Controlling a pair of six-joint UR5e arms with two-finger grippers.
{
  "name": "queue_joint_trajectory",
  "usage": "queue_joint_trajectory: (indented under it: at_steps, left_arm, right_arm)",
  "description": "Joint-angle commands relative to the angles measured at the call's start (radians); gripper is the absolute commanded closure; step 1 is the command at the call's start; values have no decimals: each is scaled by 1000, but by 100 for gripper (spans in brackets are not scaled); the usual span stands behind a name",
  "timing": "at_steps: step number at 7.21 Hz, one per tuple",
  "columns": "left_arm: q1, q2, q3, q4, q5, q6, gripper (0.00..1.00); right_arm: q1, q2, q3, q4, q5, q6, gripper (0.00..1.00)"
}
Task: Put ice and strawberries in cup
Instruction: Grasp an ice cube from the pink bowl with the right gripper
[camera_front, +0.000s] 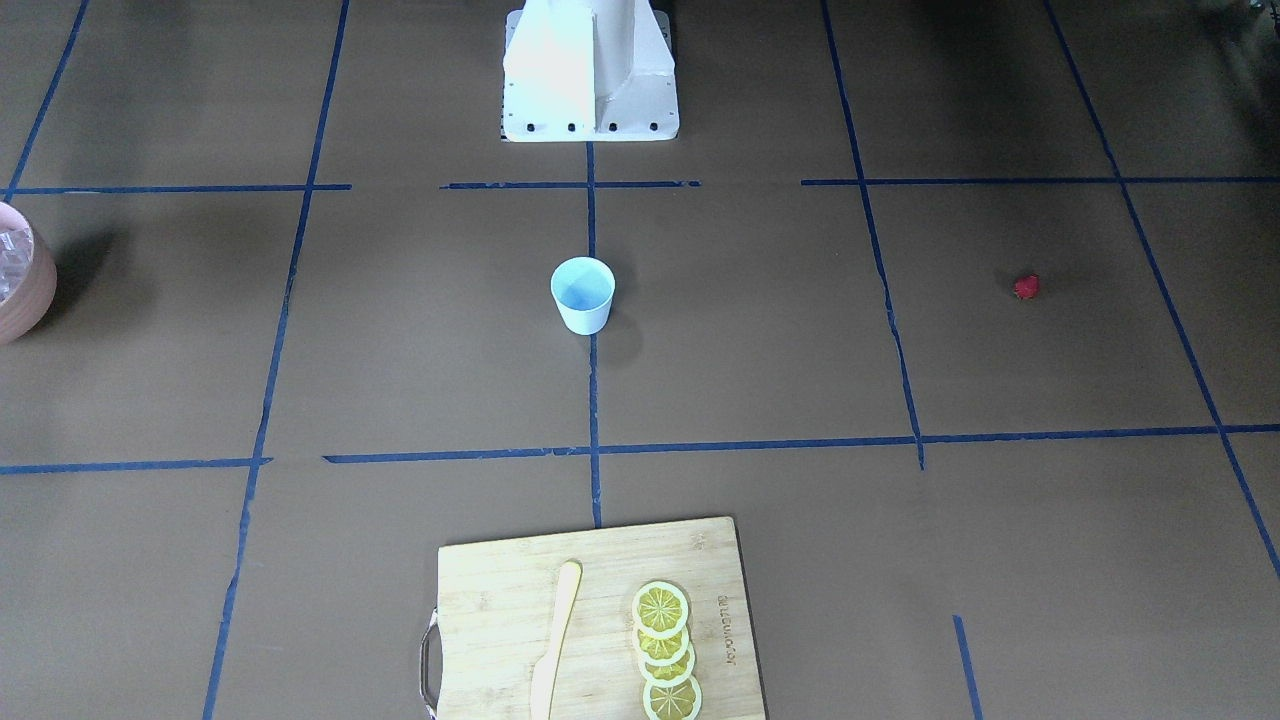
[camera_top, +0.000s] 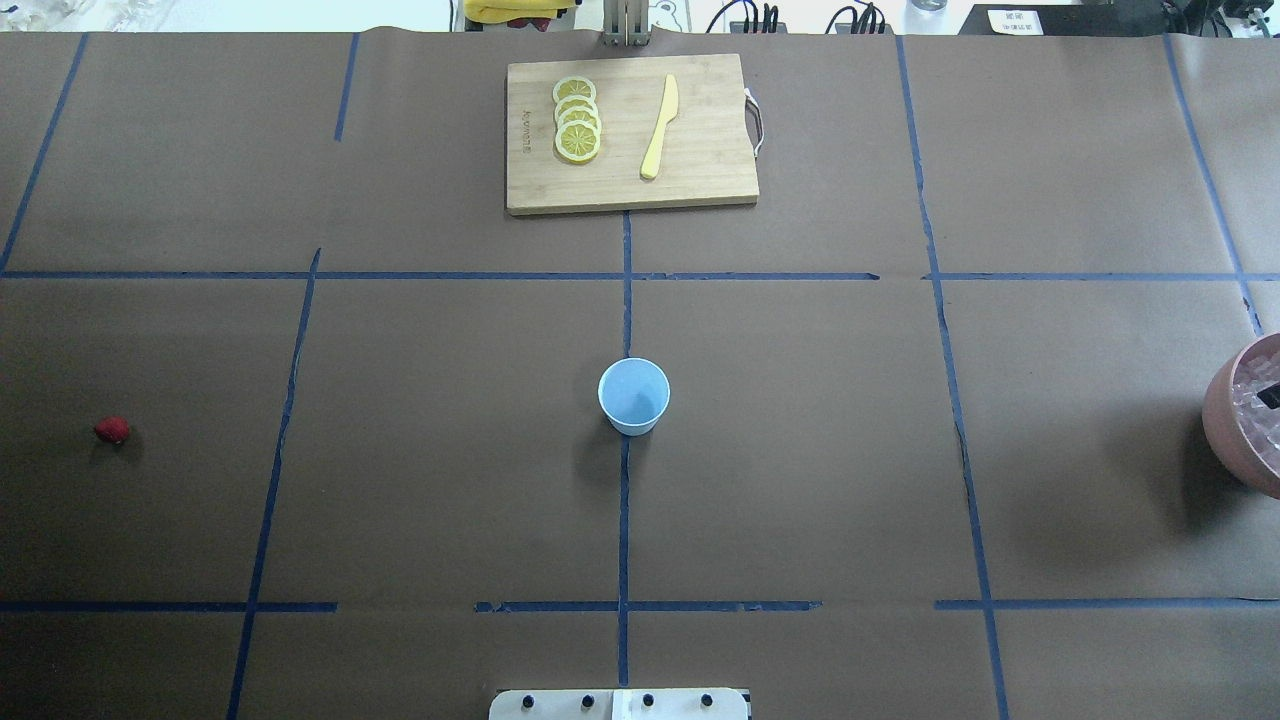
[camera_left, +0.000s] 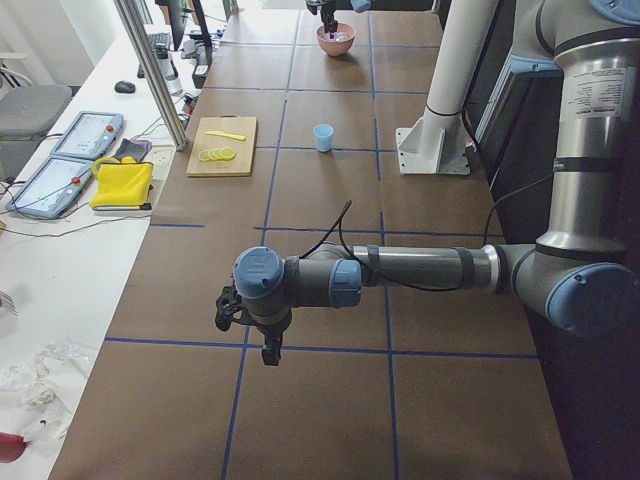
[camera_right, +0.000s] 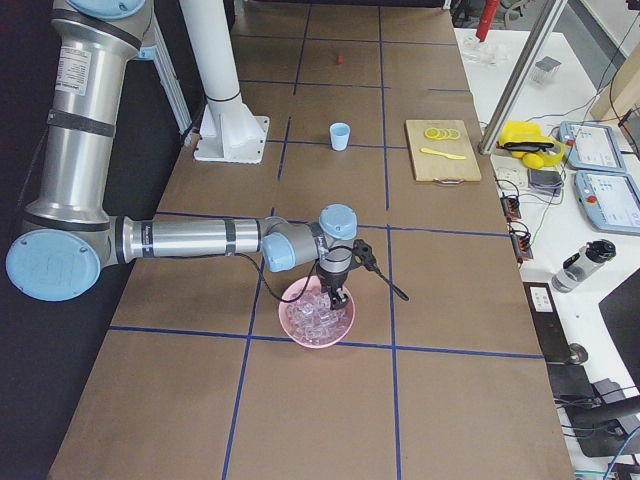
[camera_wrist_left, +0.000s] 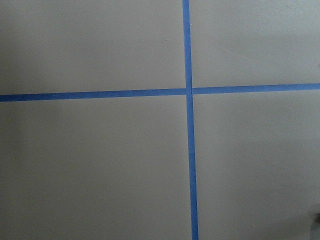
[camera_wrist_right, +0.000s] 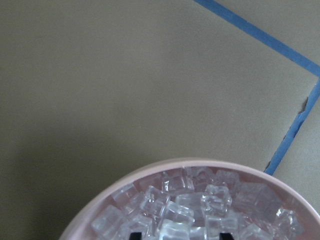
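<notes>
The pale blue cup (camera_top: 634, 397) stands upright at the table's middle and looks empty; it also shows in the front view (camera_front: 582, 295). The red strawberry (camera_top: 112, 430) lies alone far to the robot's left. The ice (camera_wrist_right: 200, 205) fills a pink bowl (camera_wrist_right: 150, 172) at the robot's far right. My right gripper (camera_wrist_right: 180, 234) hangs over the bowl (camera_right: 318, 340), its tips apart and down among the cubes. My left gripper (camera_left: 268, 348) shows only in the exterior left view, above bare table; I cannot tell whether it is open or shut.
A wooden cutting board (camera_top: 700, 180) with several lemon slices (camera_top: 577, 120) and a yellow knife (camera_top: 660, 128) lies at the table's far side. The robot's base (camera_front: 590, 110) stands behind the cup. Blue tape lines cross the brown table cover.
</notes>
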Motion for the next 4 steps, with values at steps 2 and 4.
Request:
queue_joint_trajectory:
  at_steps: [2, 4]
  left_arm:
    - [0, -4, 1, 0, 0, 0, 0]
    - [0, -4, -2, 0, 0, -2, 0]
  right_arm:
    - [-10, -1, -1, -1, 2, 1, 41]
    - [-12, -1, 1, -21, 5, -1, 43]
